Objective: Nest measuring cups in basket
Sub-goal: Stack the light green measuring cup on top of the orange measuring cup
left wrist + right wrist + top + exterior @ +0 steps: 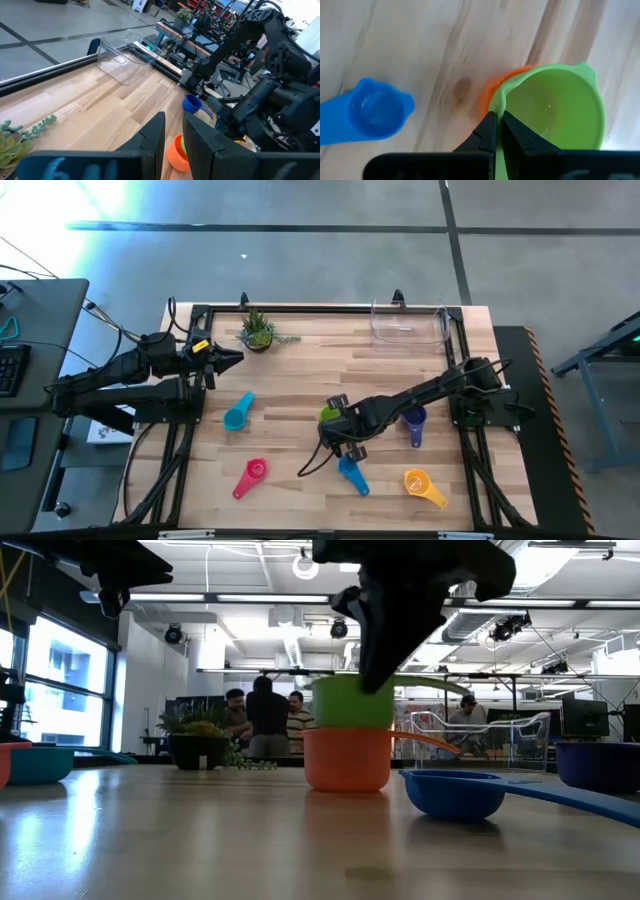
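Note:
A green measuring cup (555,107) sits partly inside an orange-red cup (346,758) near the table's middle. My right gripper (498,116) is shut on the green cup from above. The teal (238,412), pink (250,477), blue (352,473), yellow (424,486) and purple (413,420) cups lie loose on the table with their mouths up. The clear basket (408,323) stands at the far right edge. My left gripper (173,145) hovers over the table's left side, pointing roughly level. It is open a little, with nothing between its fingers. My right gripper pinches the green cup's wall at the rim (496,102), one finger inside the bowl and one outside. The fingers slant steeply down from the right. The cup stays upright, its bottom (350,723) down in the orange-red cup's mouth, set a little off centre.
A small potted plant (258,332) stands at the far left of the table. The blue cup (455,795) lies close by the orange-red one on the near side. A black frame runs round the tabletop. People stand in the room beyond the table.

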